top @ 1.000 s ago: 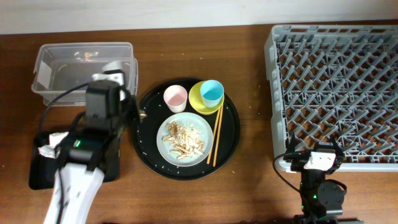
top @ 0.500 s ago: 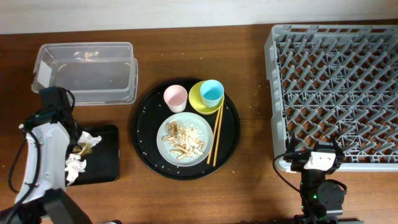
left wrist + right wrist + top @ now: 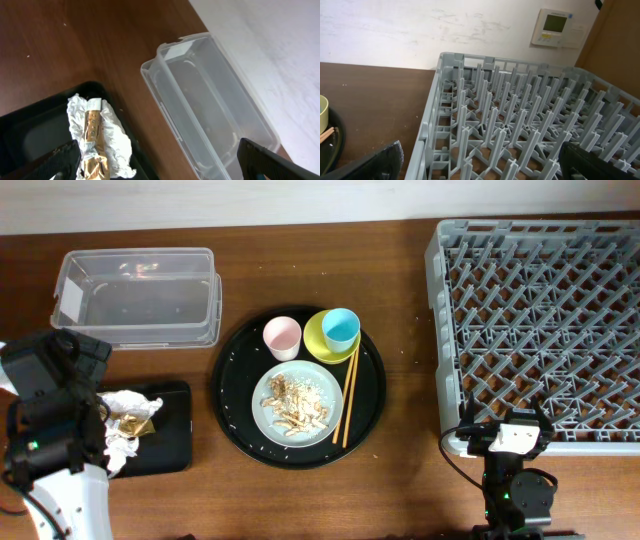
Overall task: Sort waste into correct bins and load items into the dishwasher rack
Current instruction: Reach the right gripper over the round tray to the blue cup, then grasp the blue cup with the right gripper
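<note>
- The left gripper (image 3: 160,156) is wide open and holds nothing; only its two dark fingertips show, cut off at the bottom corners of the left wrist view
- From above, the left arm (image 3: 50,430) covers the left part of the black bin (image 3: 172,452), so that side cannot be seen
- The napkin (image 3: 120,445) lies in the black bin, partly hidden under the arm, and the wrapper (image 3: 136,423) lies on it, touching it
- The tub (image 3: 140,295) sits just behind the black bin; the words on its label (image 3: 68,300) are too small to read
- The right gripper (image 3: 480,155) is wide open too, with nothing in it; its fingertips are cut off at the bottom corners of its view
- The rack (image 3: 540,320) stands on the right of the table (image 3: 400,290); its right side runs out of the picture, and the right arm (image 3: 515,470) hides a bit of its near edge
- The round tray (image 3: 232,365) lies between the black bin and the rack
- On it the pink cup (image 3: 282,337) stands upright just beside the bowl (image 3: 316,340); the blue cup (image 3: 341,328) sits in the bowl and hides most of it
- The plate (image 3: 327,383) holds the scraps (image 3: 293,405), and crumbs dot the round tray
- The chopsticks (image 3: 349,395) lie side by side along the plate's right edge, top ends by the bowl; I cannot tell if they touch the plate
- A wall panel (image 3: 555,27) shows in the right wrist view, its screen too small to read
</note>
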Controlling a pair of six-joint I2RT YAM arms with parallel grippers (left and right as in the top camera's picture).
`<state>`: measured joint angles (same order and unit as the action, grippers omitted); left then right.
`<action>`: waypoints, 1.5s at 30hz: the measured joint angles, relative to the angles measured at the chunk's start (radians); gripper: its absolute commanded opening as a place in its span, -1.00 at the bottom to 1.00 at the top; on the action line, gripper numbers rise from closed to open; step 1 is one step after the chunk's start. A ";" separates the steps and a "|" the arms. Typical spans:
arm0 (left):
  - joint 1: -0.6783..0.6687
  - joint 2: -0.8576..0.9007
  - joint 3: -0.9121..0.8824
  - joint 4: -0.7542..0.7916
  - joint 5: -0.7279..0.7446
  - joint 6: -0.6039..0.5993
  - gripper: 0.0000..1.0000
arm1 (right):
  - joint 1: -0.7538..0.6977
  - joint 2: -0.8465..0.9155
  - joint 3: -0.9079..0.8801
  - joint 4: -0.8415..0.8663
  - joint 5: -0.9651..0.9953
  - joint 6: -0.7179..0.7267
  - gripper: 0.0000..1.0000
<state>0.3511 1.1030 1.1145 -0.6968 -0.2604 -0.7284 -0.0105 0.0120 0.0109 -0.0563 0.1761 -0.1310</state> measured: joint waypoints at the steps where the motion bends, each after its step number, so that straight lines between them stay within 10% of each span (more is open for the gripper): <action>1: 0.031 0.028 0.000 0.021 0.003 0.003 0.99 | 0.000 0.000 0.000 0.000 0.000 0.000 0.97; 15: 0.167 0.149 0.000 0.025 0.010 0.003 0.99 | 0.000 0.001 0.000 0.052 -0.024 0.009 0.97; 21: 0.167 0.149 0.000 0.024 0.011 0.003 0.99 | 0.004 0.002 0.000 0.301 -0.932 0.556 0.97; 25: 0.167 0.149 0.000 0.024 0.011 0.003 0.99 | 0.004 0.003 0.000 0.549 -0.801 0.931 0.97; 29: 0.167 0.150 -0.001 0.023 0.011 0.003 0.99 | 0.004 0.121 0.258 0.553 -0.590 1.015 0.97; 35: 0.168 0.161 -0.002 0.024 0.018 0.003 0.99 | 0.086 0.986 1.116 -0.164 -0.874 0.687 0.97; 39: 0.168 0.161 -0.002 0.021 0.018 0.003 0.99 | 0.459 1.404 1.573 -0.829 -0.465 0.464 0.96; 45: 0.168 0.161 -0.002 0.021 0.018 0.003 0.99 | 0.597 1.783 1.642 -0.995 -0.292 0.429 0.97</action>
<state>0.5194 1.2644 1.1122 -0.6754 -0.2424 -0.7254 0.5865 1.7947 1.6531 -1.0515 -0.1162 0.2977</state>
